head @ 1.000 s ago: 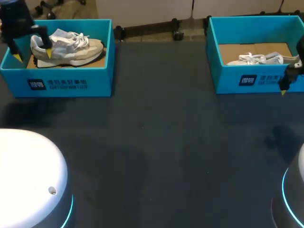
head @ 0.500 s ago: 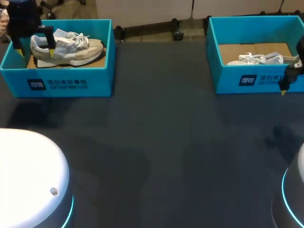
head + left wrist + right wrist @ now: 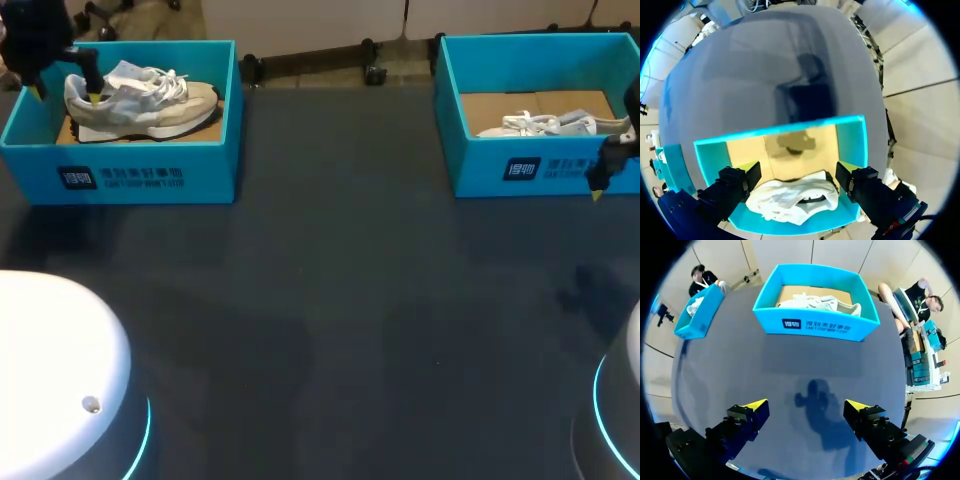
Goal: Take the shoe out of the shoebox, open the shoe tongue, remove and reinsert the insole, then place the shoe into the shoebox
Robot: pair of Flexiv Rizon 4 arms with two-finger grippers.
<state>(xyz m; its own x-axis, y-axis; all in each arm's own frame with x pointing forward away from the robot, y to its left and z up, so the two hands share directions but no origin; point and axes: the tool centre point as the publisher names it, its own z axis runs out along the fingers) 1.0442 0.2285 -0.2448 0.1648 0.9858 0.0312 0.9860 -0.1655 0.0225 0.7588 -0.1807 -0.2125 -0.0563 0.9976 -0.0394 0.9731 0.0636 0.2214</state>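
Observation:
A beige and white sneaker [image 3: 145, 100] stands upright in the left blue shoebox [image 3: 150, 175]. My left gripper [image 3: 66, 95] hangs open over its heel end. In the left wrist view the heel of the sneaker [image 3: 792, 200] lies between and under the wide-spread fingers of that gripper [image 3: 797, 167], with no visible contact; the box's far wall [image 3: 790, 129] is ahead. My right gripper [image 3: 600, 185] hovers open over bare table in front of the right shoebox [image 3: 540, 170], which holds a white shoe [image 3: 545, 123]. The right wrist view shows its gripper [image 3: 806, 405] with nothing between the fingers.
The two blue boxes stand at the back corners of the dark table [image 3: 330, 300]. From the right wrist, the right box [image 3: 815, 322] with its shoe [image 3: 815, 302] is ahead of the gripper and the left box [image 3: 695, 315] is far off to one side.
My left gripper has shifted toward the back left over the sneaker's heel, still open. The right arm and both shoes have not moved.

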